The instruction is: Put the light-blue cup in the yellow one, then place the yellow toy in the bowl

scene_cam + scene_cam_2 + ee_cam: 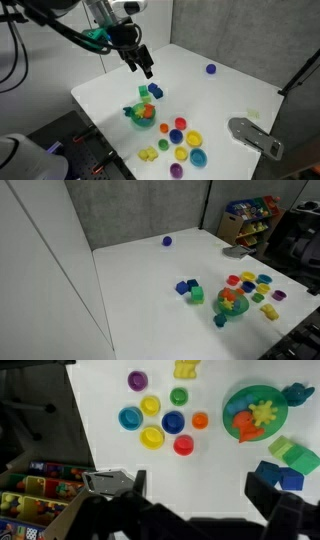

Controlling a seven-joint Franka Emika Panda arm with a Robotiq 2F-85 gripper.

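My pincer [198, 486] hangs above a white counter [215, 100], released, its two dark fingers spread wide with nothing between them. In an exterior view the pincer [146, 70] is in the air above and behind the playthings, well apart from all of them.

In the wrist view, a cluster of small round cups sits on the counter left of centre. The light-blue cup [131, 418] stands at the cluster's left edge, upright and on its own. The yellow cup [152, 437] is just beside it, lower and to the right, and I see nothing inside it. An exterior view shows the same pair at the near side of the cluster, the light-blue cup [198, 157] next to the yellow cup [193, 138].

The yellow toy [186, 368], pale and lumpy, lies on the counter at the top edge of the wrist view, between the cups and the bowl [232, 402] but outside the bowl. In an exterior view the yellow toy [148, 153] lies near the counter's front edge.

The teal-green bowl sits to the right in the wrist view and holds orange and yellow pieces. A green block [291, 453] and a blue block [270, 469] rest near it. Far back on the counter lies a small blue ball [167, 241].
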